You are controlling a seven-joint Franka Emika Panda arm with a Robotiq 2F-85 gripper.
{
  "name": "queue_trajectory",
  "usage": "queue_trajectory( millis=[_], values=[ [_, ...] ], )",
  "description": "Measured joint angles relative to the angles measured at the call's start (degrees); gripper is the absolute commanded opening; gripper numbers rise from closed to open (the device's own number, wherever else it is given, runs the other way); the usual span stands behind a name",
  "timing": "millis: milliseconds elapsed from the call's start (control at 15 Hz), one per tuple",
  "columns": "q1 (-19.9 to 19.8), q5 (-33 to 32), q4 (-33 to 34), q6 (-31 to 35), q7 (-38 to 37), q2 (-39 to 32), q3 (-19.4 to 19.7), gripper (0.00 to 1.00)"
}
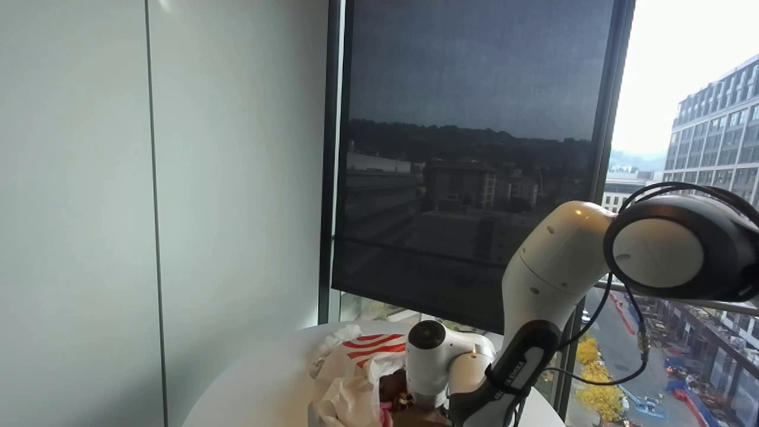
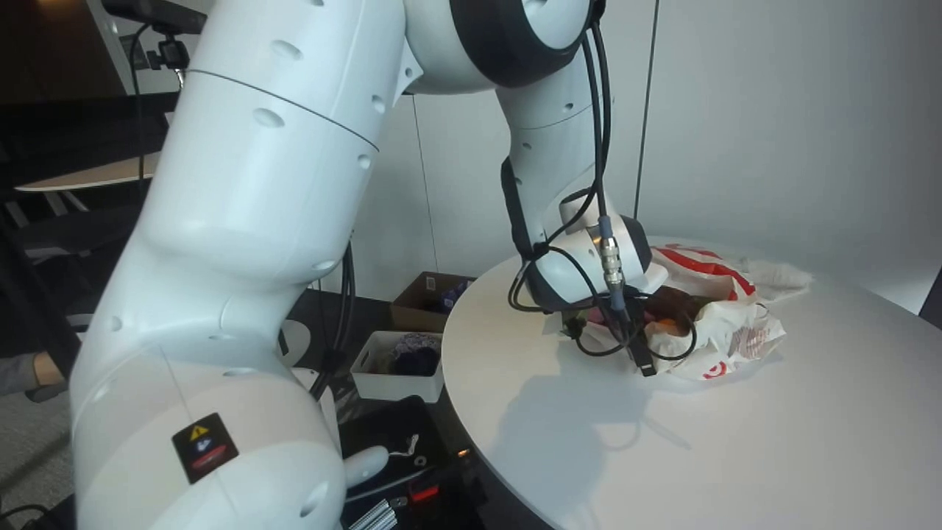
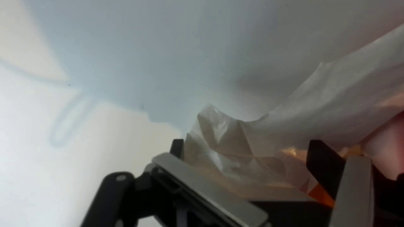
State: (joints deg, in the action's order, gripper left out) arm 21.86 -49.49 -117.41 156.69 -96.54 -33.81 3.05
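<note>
1. Wrist view: the gripper [image 3: 247, 148] has its jaws spread wide, nothing clamped, with a crumpled white plastic bag [image 3: 331, 119] between its fingers [image 3: 205, 186]; whether either touches the plastic, I cannot tell. Inside show an orange piece [image 3: 321, 194] and something pinkish [image 3: 389, 145]. The step in hand looks like placing the jaws about the bag's edge; the next move seems to call for care, since closing here would likely catch plastic.
2. In an exterior view, the bag sits on a round white table [image 1: 255, 379], something brown [image 1: 392, 385] in its mouth.
3. In an exterior view, beyond the table, a white bin [image 2: 394, 388] holds a dark fuzzy bundle [image 2: 416, 357]; a cardboard box [image 2: 412, 318] holds something purple [image 2: 458, 293].
</note>
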Motion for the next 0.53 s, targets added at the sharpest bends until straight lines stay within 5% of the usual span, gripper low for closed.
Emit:
queue_trajectory(
  millis=[400,533],
  values=[
    [0.35,-2.23,0.34,0.16,-0.47,-0.84,0.95,0.29],
    [0.35,-3.00,0.34,0.19,-0.51,-0.84,1.23,0.22]
  ],
)
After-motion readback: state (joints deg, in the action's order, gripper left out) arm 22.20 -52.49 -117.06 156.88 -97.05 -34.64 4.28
